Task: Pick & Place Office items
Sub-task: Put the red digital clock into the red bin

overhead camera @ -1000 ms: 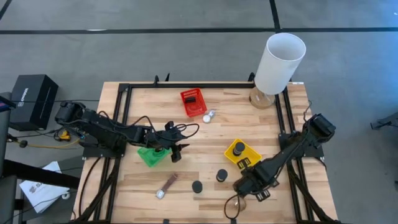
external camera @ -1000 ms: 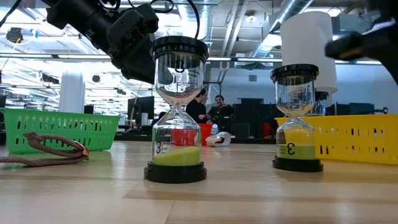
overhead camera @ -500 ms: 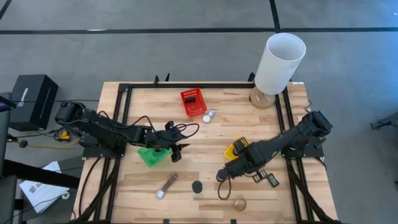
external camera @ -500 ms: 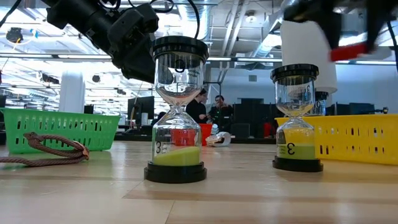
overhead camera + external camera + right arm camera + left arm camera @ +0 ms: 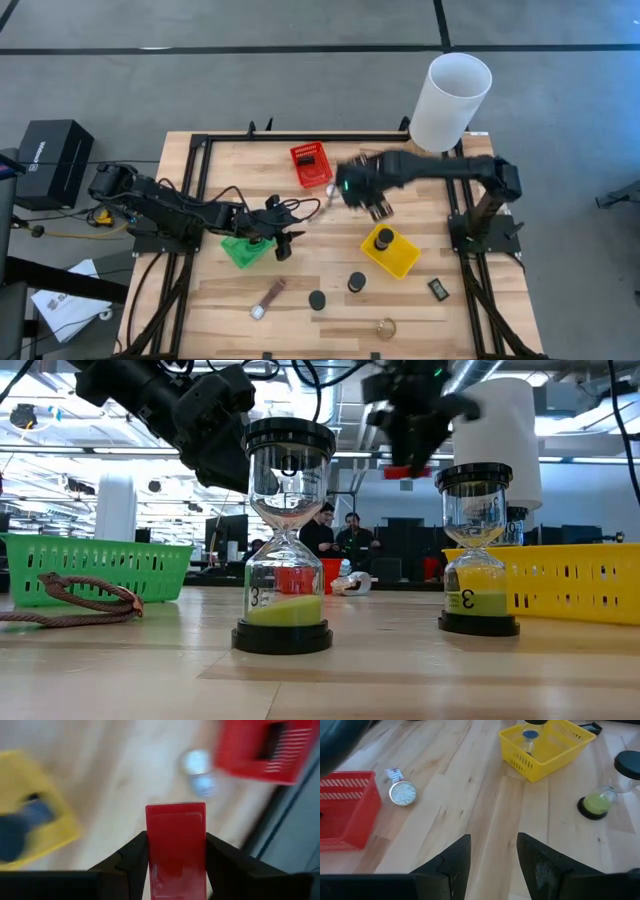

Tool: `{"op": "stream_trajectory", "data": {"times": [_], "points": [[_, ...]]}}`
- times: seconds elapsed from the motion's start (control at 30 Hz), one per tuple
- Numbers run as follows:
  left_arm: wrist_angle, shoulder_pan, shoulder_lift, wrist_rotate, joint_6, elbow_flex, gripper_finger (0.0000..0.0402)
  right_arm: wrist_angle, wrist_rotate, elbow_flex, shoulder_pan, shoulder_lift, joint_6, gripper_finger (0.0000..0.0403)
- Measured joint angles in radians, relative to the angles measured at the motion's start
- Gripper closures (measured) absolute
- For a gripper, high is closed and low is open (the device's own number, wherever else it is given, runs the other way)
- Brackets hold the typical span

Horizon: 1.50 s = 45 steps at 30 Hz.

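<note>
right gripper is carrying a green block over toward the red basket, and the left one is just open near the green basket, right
Not quite: the block is red, not green. The right wrist view shows the right gripper shut on a red block, with the red basket ahead of it. The rest holds: the left gripper is open, and the high view places it beside the green basket.

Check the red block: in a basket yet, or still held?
Still held. The red block sits clamped between the right claw fingers, in the air near the red basket, not in it.
</note>
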Motion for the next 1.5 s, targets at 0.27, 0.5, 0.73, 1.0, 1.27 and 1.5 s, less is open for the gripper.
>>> {"op": "stream_trajectory", "data": {"times": [0.27, 0.5, 0.73, 1.0, 1.27, 1.5], "points": [[0.0, 0.0, 0.0, 0.059, 0.001, 0.0, 0.0247, 0.411, -0.261, -0.02, -0.262, 0.0, -0.093, 0.0257], [-0.002, 0.0, 0.0, 0.058, 0.056, 0.0, 0.0247, 0.709, -0.347, -0.1, -0.353, 0.0, -0.026, 0.0233], [-0.029, -0.001, -0.052, 0.047, 0.076, -0.002, 0.0247, 0.869, -0.364, -0.195, -0.361, 0.001, 0.041, 0.0259], [-0.032, -0.004, -0.178, 0.043, 0.075, -0.001, 0.0247, 1.05, -0.363, -0.223, -0.329, 0.057, 0.31, 0.0239], [-0.048, -0.018, -0.265, 0.043, 0.109, 0.0, 0.0247, 1.095, -0.253, -0.22, -0.276, 0.183, 0.383, 0.026], [-0.048, -0.018, -0.29, 0.044, 0.113, 0.0, 0.0247, 1.106, -0.18, -0.218, -0.272, 0.181, 0.455, 0.0246]]}}
